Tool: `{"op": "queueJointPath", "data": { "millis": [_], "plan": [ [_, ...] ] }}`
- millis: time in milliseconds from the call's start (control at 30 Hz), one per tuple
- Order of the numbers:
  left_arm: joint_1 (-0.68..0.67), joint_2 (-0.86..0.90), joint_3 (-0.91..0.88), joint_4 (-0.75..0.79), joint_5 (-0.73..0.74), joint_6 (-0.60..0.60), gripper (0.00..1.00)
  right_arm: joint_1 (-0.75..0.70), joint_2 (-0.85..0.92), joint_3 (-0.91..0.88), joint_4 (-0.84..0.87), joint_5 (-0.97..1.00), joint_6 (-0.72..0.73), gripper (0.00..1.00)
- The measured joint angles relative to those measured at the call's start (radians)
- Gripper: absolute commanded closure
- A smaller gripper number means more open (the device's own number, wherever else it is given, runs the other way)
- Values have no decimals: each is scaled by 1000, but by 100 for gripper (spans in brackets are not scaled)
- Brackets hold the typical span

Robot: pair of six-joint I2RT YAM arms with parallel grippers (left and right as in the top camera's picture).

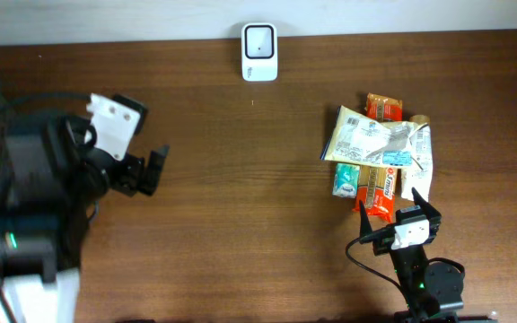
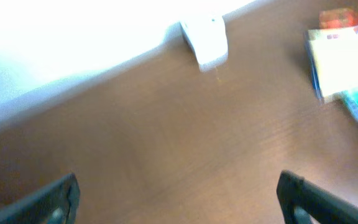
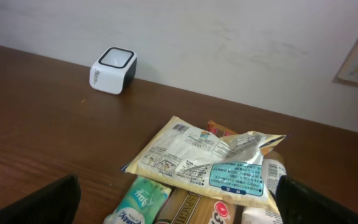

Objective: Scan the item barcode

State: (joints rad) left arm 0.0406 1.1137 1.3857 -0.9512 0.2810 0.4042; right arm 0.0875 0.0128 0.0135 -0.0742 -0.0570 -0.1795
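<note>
Cream crinkled packet tops snack pile, far right, well apart from white scanner | likely light, soft, slippery; pinch a flat edge | right gripper just beside pile, left gripper distant; both spread wide, empty

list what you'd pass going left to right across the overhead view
left arm -> white barcode scanner -> pile of snack packets. The right arm lies nearer the camera's bottom edge but overlaps the pile sideways, so it has no clear place in the order.
</note>
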Motion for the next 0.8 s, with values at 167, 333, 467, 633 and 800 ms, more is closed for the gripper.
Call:
{"op": "queueJointPath", "data": {
  "millis": [167,333,467,633,800],
  "plan": [
    [-56,-383,-494,645,-26,5,1,0,-1,0,0,0,0,1],
    [-57,-679,-972,1070,-127,-9,1,0,-1,0,0,0,0,1],
    [-57,-875,-1233,1123,-215,-19,1,0,-2,0,1,0,0,1],
    [-57,-1021,-1362,1076,-241,-18,1,0,-2,0,0,0,-1,2],
    [-57,-1099,-1369,870,-256,-14,1,0,-2,0,0,-1,0,1]
  ]
}}
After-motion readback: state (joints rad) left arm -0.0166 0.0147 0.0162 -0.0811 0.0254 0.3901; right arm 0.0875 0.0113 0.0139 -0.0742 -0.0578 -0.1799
